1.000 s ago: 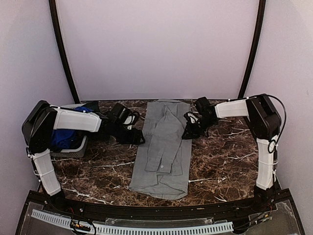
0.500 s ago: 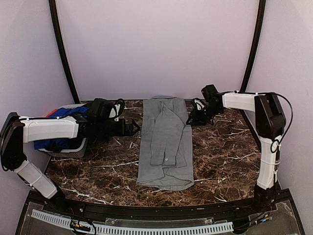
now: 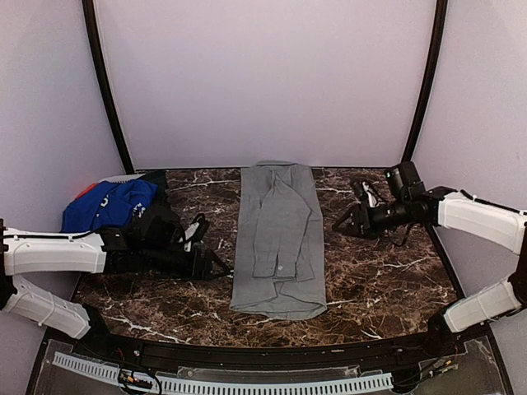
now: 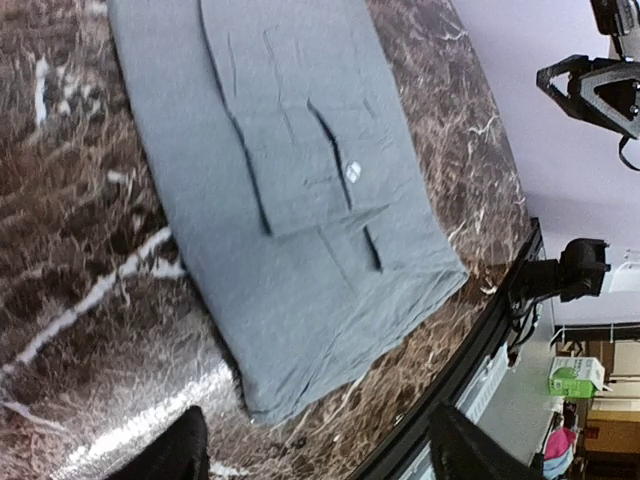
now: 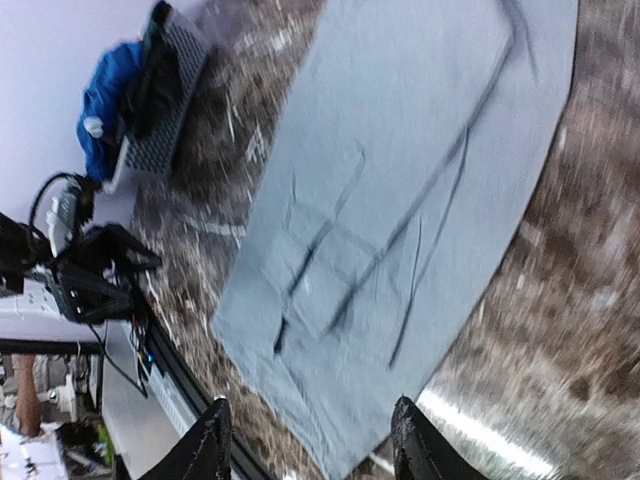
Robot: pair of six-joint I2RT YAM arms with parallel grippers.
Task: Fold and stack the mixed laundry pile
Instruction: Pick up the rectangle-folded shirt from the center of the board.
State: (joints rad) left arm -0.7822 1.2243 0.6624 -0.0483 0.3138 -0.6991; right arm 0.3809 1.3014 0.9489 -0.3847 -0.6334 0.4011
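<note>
A grey shirt [image 3: 278, 239] lies flat and lengthwise in the middle of the marble table, sleeves folded in over its front; it also fills the left wrist view [image 4: 290, 200] and the right wrist view [image 5: 400, 200]. My left gripper [image 3: 222, 268] hovers low just left of the shirt's near hem, open and empty [image 4: 320, 455]. My right gripper [image 3: 338, 224] is to the right of the shirt, apart from it, open and empty [image 5: 310, 445]. A royal-blue T-shirt [image 3: 111, 204] with white print is heaped at the far left, with a red-orange garment [image 3: 86, 191] peeking out behind it.
A small grey mesh basket [image 5: 165, 95] holds the blue heap [image 5: 105, 100] at the table's left. Black frame posts [image 3: 105, 82] rise at both back corners. The table's black front rail [image 4: 500, 320] runs just beyond the shirt's hem.
Both arms have drawn back from the shirt, the left toward the near side, the right out to the right. The right gripper has opened and let go. The shirt now lies straighter and flatter.
</note>
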